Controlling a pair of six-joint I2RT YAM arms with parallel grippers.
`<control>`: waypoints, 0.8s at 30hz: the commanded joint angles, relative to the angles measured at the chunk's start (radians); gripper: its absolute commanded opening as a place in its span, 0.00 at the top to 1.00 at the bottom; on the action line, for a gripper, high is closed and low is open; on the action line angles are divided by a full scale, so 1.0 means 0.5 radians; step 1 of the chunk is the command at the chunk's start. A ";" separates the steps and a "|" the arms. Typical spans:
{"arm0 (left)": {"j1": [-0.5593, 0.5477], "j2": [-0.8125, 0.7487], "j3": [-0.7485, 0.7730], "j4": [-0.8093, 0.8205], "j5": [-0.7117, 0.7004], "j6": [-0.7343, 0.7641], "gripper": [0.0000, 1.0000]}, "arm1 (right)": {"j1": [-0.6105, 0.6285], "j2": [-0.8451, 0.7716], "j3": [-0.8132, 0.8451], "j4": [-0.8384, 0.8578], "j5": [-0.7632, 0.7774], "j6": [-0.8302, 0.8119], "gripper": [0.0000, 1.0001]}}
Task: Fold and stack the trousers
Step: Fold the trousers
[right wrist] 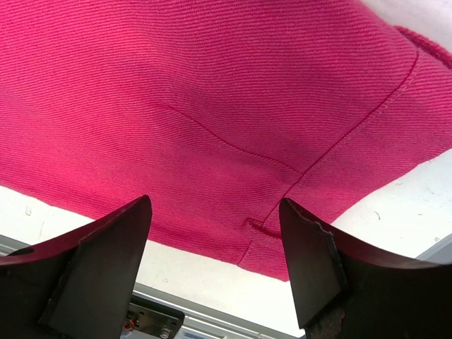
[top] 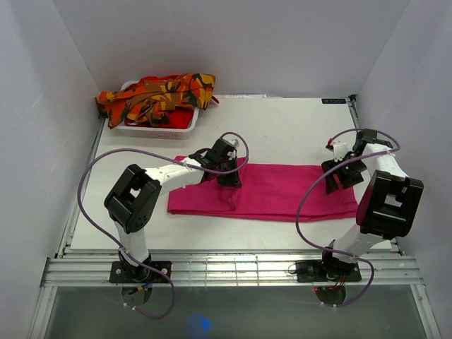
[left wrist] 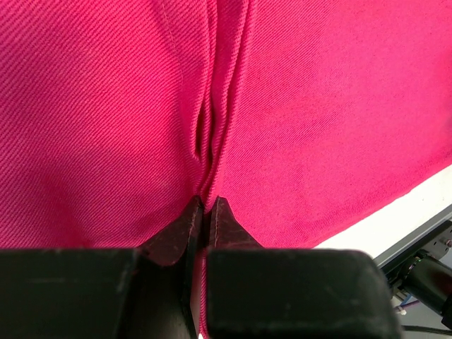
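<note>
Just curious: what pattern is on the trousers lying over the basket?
The trousers are orange with black and yellow camouflage, clearest in the top view.

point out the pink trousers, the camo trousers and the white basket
pink trousers (top: 282,192), top external view, middle of the flat cloth
camo trousers (top: 159,93), top external view, bunched cloth over the basket
white basket (top: 150,130), top external view, its near wall

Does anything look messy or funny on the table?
Yes. The orange camouflage trousers are heaped unfolded in the white basket at the back left, spilling over its rim. The pink trousers lie flat, except for a ridge pinched in the left gripper.
</note>
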State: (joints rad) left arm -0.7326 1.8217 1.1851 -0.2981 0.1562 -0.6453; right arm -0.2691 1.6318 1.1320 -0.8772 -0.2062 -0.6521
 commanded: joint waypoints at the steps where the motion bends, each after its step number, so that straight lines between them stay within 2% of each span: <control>1: -0.026 -0.127 0.054 -0.030 0.022 -0.007 1.00 | -0.011 0.019 -0.024 0.030 0.013 0.055 0.22; 13: -0.075 0.010 0.158 0.004 0.105 0.011 1.00 | -0.008 0.065 -0.021 0.030 -0.039 0.089 0.24; 14: -0.072 0.041 0.161 0.010 0.111 0.020 0.97 | -0.008 0.062 -0.021 0.030 -0.039 0.089 0.24; 15: -0.072 0.053 0.167 0.010 0.120 0.033 0.91 | -0.008 0.050 -0.015 0.024 -0.060 0.089 0.25; 16: -0.072 0.063 0.170 0.025 0.141 0.075 0.73 | -0.008 0.044 -0.009 0.015 -0.072 0.089 0.25; 18: -0.072 0.057 0.158 0.056 0.178 0.121 0.51 | -0.008 0.035 0.009 0.006 -0.115 0.095 0.25; 21: -0.075 0.020 0.167 0.066 0.289 0.262 0.35 | -0.008 0.041 0.074 -0.031 -0.164 0.102 0.25; 24: -0.075 -0.108 0.195 -0.026 0.231 0.428 0.15 | -0.008 0.028 0.156 -0.062 -0.192 0.105 0.25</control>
State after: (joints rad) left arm -0.7635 1.8629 1.2407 -0.2943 0.2550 -0.5335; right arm -0.2691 1.6699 1.1454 -0.8829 -0.2527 -0.6086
